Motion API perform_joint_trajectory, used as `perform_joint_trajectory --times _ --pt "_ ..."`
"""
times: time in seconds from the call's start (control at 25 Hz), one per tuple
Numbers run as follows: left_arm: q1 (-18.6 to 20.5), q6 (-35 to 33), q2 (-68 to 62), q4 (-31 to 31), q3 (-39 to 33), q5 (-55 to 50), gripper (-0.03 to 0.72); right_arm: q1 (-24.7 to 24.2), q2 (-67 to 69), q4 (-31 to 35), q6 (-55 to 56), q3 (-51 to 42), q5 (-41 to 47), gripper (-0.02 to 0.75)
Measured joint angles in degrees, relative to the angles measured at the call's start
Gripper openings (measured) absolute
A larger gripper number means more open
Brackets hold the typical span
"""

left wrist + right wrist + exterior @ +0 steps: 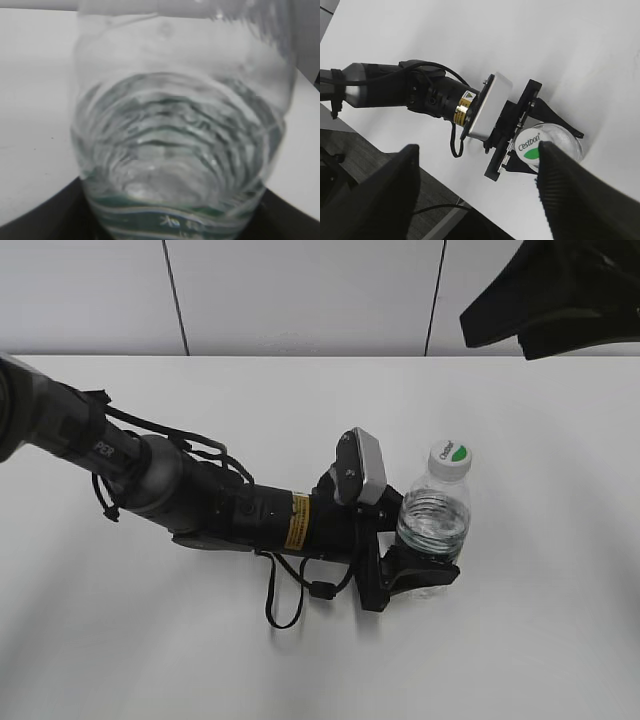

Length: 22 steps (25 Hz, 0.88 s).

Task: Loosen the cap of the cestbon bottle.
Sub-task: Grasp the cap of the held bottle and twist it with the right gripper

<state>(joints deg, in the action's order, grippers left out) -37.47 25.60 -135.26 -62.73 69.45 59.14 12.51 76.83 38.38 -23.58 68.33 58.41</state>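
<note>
- Left arm (200, 500) lies low across the white table (560, 640) from the left edge toward centre, its wrist camera housing (362, 466) just left of the bottle.
- Left gripper (415, 570): black fingers closed around the lower body of the bottle (434, 518). Judgement: this grip is the anchor, so the body cannot spin when the cap is turned.
- Bottle stands upright on the table, right of centre, held low. That leaves neck and cap (449, 456) clear from above.
- Cap is white with a green mark, seated on the neck; nothing touches it. Loosening not yet begun, by my reading.
- Right gripper (475, 195): high above the bottle, fingers spread wide apart, holding nothing. In the exterior view only a dark part of that arm (550, 290) shows at upper right.
- Left wrist view: ribbed clear wall of the bottle (180, 150) fills the frame, green label band at the bottom edge, dark finger edges in both lower corners. Confirms the close grip; shows no cap.
- Right wrist view: looks straight down on the cap (531, 147), lettering legible, with the left gripper (540, 145) flanking the bottle (565, 142). Only this view shows the cap nearly between the right fingers (580, 200), off toward the right one.
- Next move, judged: descend, centre on the cap, close, twist.
</note>
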Motion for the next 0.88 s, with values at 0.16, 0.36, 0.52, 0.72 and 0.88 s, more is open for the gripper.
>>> perform_joint_trajectory --times 0.16,0.36,0.52,0.72,0.88 --pt "0.0 0.0 0.0 0.1 0.0 -0.1 0.504 0.0 1.5 0.0 4.9 0.1 1.5 0.552" --pt "0.0 0.0 0.0 0.3 0.0 -0.1 0.504 0.0 7.4 0.0 8.7 0.6 5.7 0.552" --pt "0.0 -0.1 0.0 0.3 0.0 -0.1 0.504 0.1 10.3 -1.6 10.7 4.6 7.9 0.552" --pt "0.0 -0.1 0.0 0.3 0.0 -0.1 0.504 2.0 14.6 -7.7 14.3 10.7 10.7 0.552" --pt "0.0 -0.1 0.0 0.3 0.0 -0.1 0.504 5.9 18.0 -12.3 17.2 12.9 10.8 0.552"
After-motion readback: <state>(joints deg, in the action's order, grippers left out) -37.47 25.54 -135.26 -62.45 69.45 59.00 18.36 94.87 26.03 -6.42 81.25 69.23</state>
